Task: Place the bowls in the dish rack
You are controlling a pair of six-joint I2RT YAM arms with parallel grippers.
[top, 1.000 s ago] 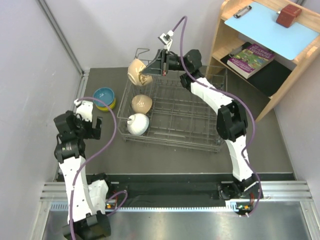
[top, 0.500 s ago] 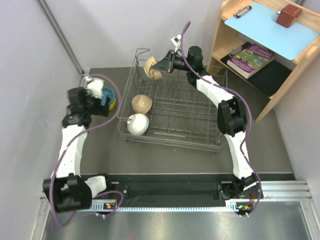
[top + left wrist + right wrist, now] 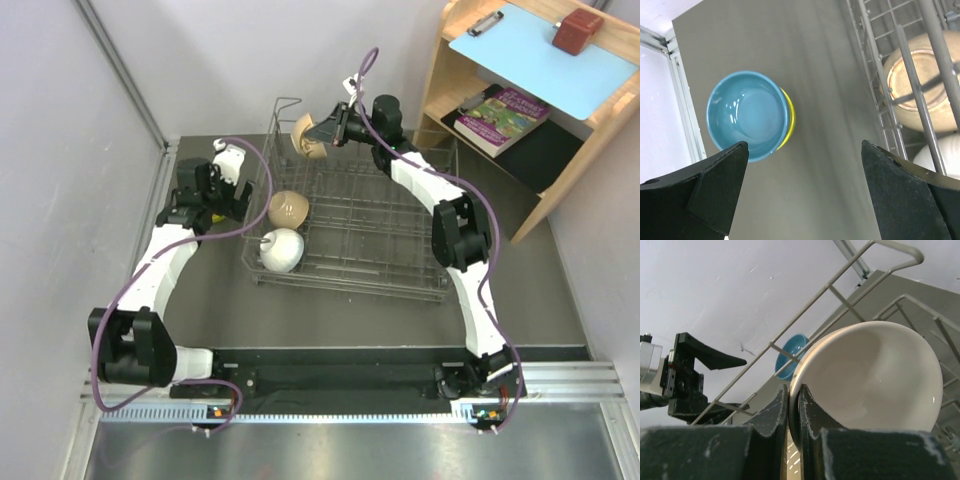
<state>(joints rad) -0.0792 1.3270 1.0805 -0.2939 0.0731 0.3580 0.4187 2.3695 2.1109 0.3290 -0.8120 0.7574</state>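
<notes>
Lower tan bowl (image 3: 306, 139), clenched in right hand (image 3: 793, 390), into dish rack (image 3: 345, 283); push rack to the right with open left hand (image 3: 802, 147).

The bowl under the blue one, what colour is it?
Yellow; the lower bowl peeks past the blue bowl, clearest in the left wrist view.

White arms (image 3: 420, 185), black joints (image 3: 455, 235) (purple cables (image 3: 365, 65)); black end effectors (image 3: 803, 145) (image 3: 792, 390).

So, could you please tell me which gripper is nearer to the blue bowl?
Left. The left gripper hangs open just above the blue bowl; the right gripper is off at the rack's far corner, shut on a beige bowl.
</notes>
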